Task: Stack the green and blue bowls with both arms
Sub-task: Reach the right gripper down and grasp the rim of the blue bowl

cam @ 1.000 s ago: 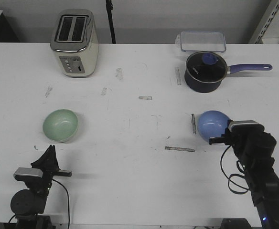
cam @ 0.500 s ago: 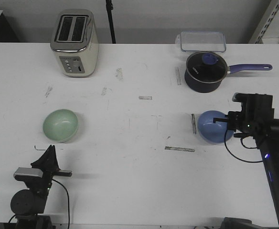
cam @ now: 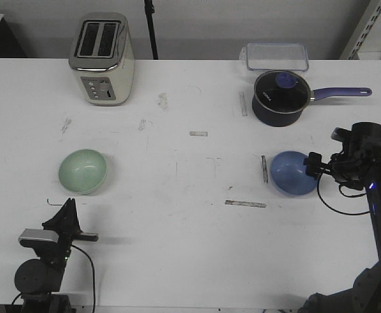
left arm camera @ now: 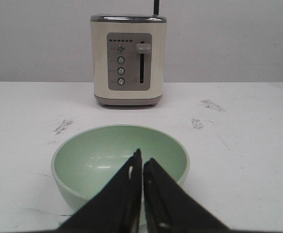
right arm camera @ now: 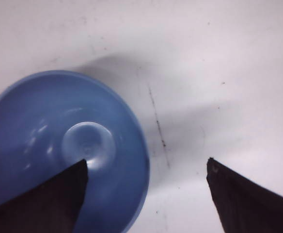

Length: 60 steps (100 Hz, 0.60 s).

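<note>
The pale green bowl sits on the table at the left; it also shows in the left wrist view, just beyond the fingertips. My left gripper is shut and empty, low near the table's front edge. The light blue bowl sits at the right. My right gripper is open above the blue bowl's right rim. In the right wrist view the blue bowl lies under one finger; the other finger is over bare table beside it.
A cream toaster stands at the back left. A dark saucepan with glass lid and purple handle stands at the back right, a clear container behind it. Small tape strips lie on the white table.
My right arm has come down and turned, at the blue bowl's right rim. The left arm and both bowls have not moved.
</note>
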Each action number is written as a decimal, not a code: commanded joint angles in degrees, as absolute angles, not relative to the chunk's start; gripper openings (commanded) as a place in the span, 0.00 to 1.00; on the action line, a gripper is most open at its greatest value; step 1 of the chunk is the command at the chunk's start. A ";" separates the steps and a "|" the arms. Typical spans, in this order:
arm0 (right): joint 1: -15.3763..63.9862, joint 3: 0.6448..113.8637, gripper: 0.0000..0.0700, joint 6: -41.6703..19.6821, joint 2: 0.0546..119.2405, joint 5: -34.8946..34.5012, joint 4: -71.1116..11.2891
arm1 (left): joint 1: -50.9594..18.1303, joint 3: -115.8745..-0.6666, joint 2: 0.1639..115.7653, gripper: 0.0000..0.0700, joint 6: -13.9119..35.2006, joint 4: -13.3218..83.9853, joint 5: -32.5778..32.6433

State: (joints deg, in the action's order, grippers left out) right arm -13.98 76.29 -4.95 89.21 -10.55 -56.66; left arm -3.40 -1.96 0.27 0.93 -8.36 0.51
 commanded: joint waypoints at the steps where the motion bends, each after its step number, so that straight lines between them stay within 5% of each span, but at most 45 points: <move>1: -14.22 77.19 0.78 -4.89 91.50 -10.70 -56.36 | -3.33 -0.69 0.19 0.00 0.69 -9.06 0.47; 25: -14.22 77.19 0.74 -4.93 96.01 -10.68 -55.24 | -3.33 -0.69 0.19 0.00 0.69 -9.08 0.47; 48: -13.72 77.14 0.39 -5.13 97.86 -10.61 -54.63 | -3.33 -0.69 0.19 0.00 0.69 -9.06 0.47; 60: -13.72 77.14 0.11 -5.23 98.32 -10.61 -54.15 | -3.33 -0.69 0.19 0.00 0.69 -9.08 0.47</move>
